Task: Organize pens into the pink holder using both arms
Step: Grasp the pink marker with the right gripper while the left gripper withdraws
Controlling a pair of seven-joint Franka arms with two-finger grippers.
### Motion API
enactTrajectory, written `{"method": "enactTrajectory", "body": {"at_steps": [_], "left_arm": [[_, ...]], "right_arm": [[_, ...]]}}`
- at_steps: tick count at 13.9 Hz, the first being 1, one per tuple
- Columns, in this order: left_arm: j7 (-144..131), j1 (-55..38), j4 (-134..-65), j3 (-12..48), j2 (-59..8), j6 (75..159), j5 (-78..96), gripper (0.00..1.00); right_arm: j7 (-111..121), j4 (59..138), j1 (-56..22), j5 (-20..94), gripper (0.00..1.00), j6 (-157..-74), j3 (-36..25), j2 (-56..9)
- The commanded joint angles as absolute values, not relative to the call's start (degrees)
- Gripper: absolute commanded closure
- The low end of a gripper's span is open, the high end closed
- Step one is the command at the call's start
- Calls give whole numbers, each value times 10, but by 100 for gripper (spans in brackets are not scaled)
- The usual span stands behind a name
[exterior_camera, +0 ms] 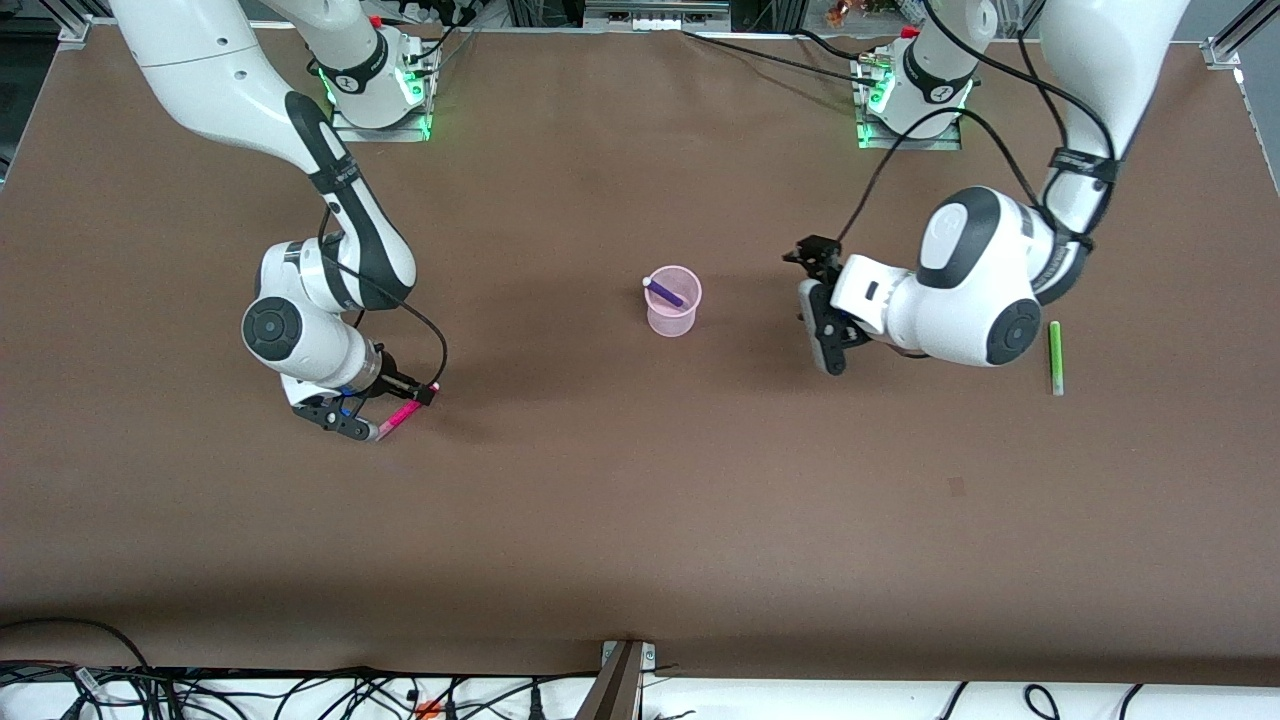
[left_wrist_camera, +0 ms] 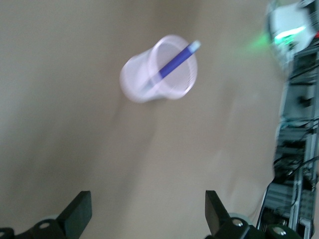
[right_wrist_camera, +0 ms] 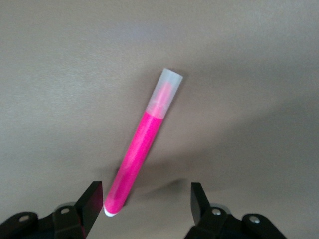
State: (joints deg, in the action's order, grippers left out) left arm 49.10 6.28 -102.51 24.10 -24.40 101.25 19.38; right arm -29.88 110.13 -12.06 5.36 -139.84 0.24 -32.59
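Note:
The pink holder [exterior_camera: 672, 312] stands mid-table with the dark purple pen [exterior_camera: 665, 292] leaning inside it; both show in the left wrist view, holder [left_wrist_camera: 134, 84] and pen [left_wrist_camera: 174, 62]. The magenta pen [exterior_camera: 400, 415] lies toward the right arm's end. My right gripper [exterior_camera: 385, 410] is low over it and open, with the pen's [right_wrist_camera: 142, 144] base close to one finger [right_wrist_camera: 92, 201] in the right wrist view [right_wrist_camera: 147, 201]. My left gripper [exterior_camera: 815, 320] is open and empty beside the holder [left_wrist_camera: 148, 214]. The green pen [exterior_camera: 1055, 357] lies by the left arm. The yellow pen is out of view.
Brown table surface [exterior_camera: 640, 520] all around. The arm bases [exterior_camera: 380, 90] stand at the table's robot edge. Cables [exterior_camera: 300, 690] run along the edge nearest the front camera.

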Motion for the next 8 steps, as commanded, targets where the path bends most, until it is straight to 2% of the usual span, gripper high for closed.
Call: {"method": "enactTrajectory", "body": {"at_steps": [1, 3, 5, 8], "left_arm": [[454, 67, -1008, 204, -250, 993, 103, 0], [419, 64, -1001, 172, -251, 996, 42, 0], [347, 65, -1000, 163, -251, 996, -14, 0], [171, 57, -983, 163, -251, 997, -84, 0]], "right_arm": [[-316, 1105, -120, 61, 42, -1415, 4, -329], [-317, 1104, -120, 62, 55, -1438, 5, -342], [-330, 1104, -120, 65, 70, -1439, 6, -344], [-330, 1102, -127, 76, 70, -1439, 6, -345]]}}
